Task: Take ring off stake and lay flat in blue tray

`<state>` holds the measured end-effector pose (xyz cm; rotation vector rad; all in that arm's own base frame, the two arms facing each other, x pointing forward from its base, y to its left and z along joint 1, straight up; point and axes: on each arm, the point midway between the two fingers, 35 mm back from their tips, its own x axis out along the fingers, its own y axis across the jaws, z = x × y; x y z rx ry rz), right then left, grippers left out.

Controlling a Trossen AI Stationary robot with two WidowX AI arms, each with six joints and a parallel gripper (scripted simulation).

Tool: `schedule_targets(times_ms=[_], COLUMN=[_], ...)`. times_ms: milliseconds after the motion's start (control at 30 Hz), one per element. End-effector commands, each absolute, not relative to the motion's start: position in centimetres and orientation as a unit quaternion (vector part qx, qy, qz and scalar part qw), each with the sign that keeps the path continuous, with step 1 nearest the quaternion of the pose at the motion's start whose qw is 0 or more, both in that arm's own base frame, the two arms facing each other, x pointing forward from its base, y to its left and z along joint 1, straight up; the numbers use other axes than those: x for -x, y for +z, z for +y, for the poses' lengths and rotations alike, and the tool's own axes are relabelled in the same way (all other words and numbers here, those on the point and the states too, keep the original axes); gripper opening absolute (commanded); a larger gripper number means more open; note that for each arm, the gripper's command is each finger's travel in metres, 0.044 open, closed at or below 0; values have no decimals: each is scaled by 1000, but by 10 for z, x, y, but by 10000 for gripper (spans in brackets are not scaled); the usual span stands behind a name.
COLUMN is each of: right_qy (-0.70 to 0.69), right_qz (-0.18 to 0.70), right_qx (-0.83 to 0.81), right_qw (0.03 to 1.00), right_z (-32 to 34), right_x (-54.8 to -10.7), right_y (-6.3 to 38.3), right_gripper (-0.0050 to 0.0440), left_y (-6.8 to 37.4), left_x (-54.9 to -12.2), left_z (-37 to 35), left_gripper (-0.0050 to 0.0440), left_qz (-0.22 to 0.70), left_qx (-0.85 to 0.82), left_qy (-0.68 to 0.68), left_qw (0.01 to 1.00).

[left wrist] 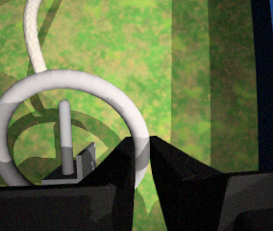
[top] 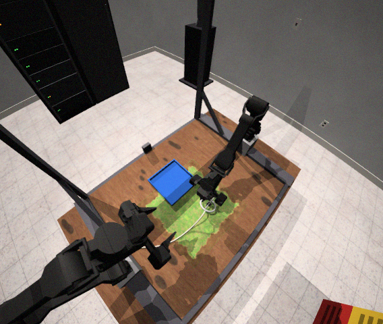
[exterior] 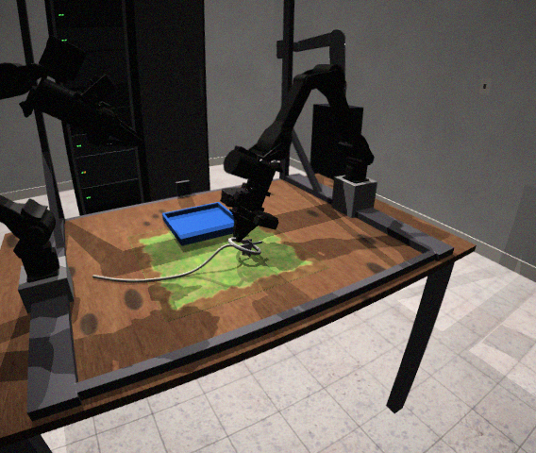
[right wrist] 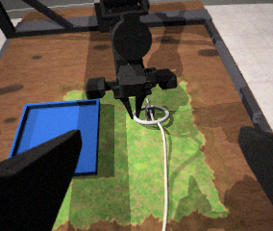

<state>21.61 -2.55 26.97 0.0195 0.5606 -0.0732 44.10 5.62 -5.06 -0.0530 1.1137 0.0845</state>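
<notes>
The white ring (left wrist: 64,79) is pinched at its rim between the fingers of my left gripper (left wrist: 140,143), which is shut on it. The thin grey stake (left wrist: 65,137) stands on its small base, and its tip shows through the ring's opening. In the top view the ring (top: 208,206) sits under the left gripper (top: 210,198) over the green patch, just right of the blue tray (top: 171,181). The tray's floor is bare. My right gripper (top: 158,225) is open and empty, held high near the table's front left, far from the ring.
A white rope (top: 188,228) runs from the ring across the green patch toward the right arm's base. It also shows in the exterior view (exterior: 160,276). A raised grey rim (exterior: 268,327) borders the table. Black frame posts stand at the back.
</notes>
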Motion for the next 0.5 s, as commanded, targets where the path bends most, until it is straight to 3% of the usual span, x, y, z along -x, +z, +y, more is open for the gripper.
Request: schedule_targets(times_ms=[0, 467], right_qy=[-38, -38], right_qz=[270, 270], right_qx=[-10, -10], right_qw=[962, 962], right_z=[-26, -26], right_x=[-216, -216], right_y=[274, 274], right_gripper=[440, 440], left_y=[-32, -32], left_x=[-448, -444], left_z=[58, 58], left_gripper=[3, 3], left_qz=[505, 506], left_qx=[26, 26], left_qy=[42, 42], left_qw=[861, 861])
